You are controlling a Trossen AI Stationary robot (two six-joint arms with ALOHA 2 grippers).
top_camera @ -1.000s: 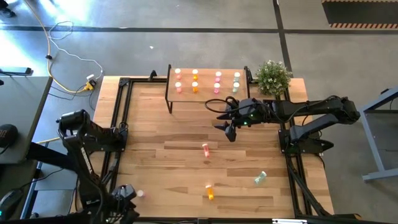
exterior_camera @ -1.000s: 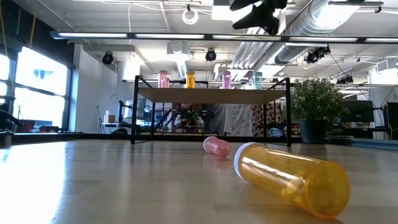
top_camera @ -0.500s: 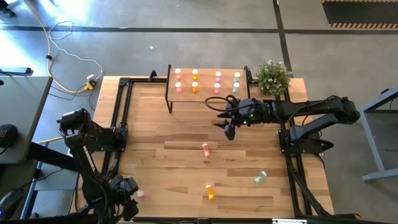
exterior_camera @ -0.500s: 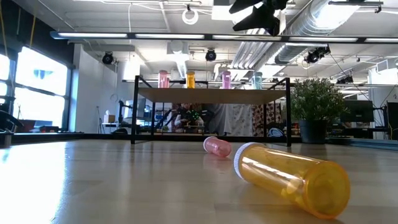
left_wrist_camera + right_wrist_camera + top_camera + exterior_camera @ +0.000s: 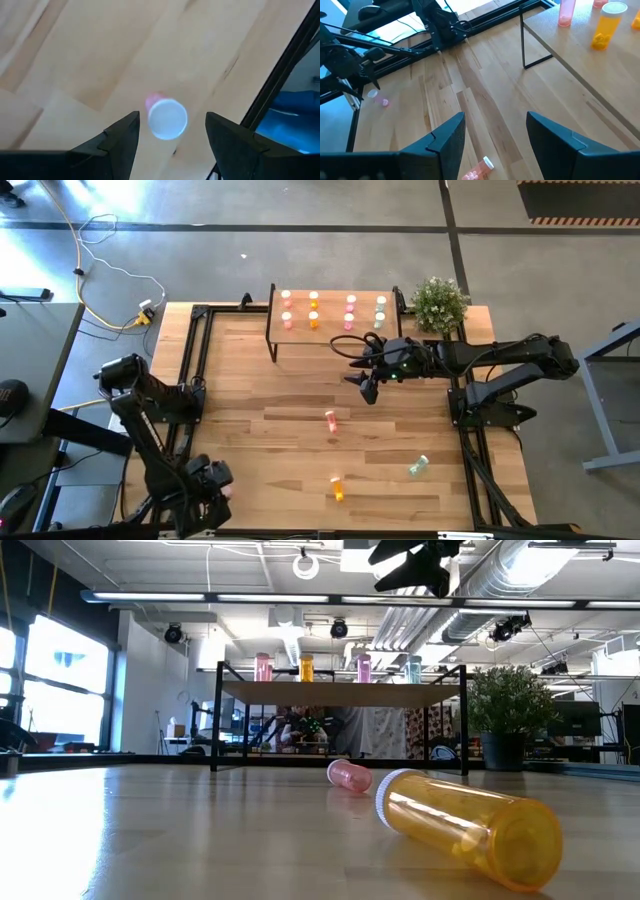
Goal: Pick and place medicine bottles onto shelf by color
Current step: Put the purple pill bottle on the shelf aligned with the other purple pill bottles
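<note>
- Eight medicine bottles stand on the shelf (image 5: 335, 325) at the far edge of the table (image 5: 260, 430); the high view shows them as two rows of four, while the low view shows only four, the front row hiding the back: pink, orange, pink, pale green.
- Four more bottles lie on the table top. The high view shows a pink bottle (image 5: 330, 418) near the middle, an orange bottle (image 5: 337, 489) near the front edge, a teal bottle (image 5: 418, 467) toward the right side, and a small pink one (image 5: 226, 491) at the front left corner.
- The left wrist view shows that this corner bottle (image 5: 165, 117) has a white cap and lies on the wood just beyond the left gripper (image 5: 171, 131), between its two spread fingers and untouched.
- The low view shows the orange bottle (image 5: 468, 827) large and on its side, with the middle pink bottle (image 5: 349, 775) behind it; the teal one does not show there.
- The right gripper (image 5: 368, 388) hangs above the table in front of the shelf, fingers apart and empty; its wrist view looks past them to the shelf's corner, four of the standing bottles and the left arm far off.
- A potted plant (image 5: 439, 304) stands at the shelf's right end.
</note>
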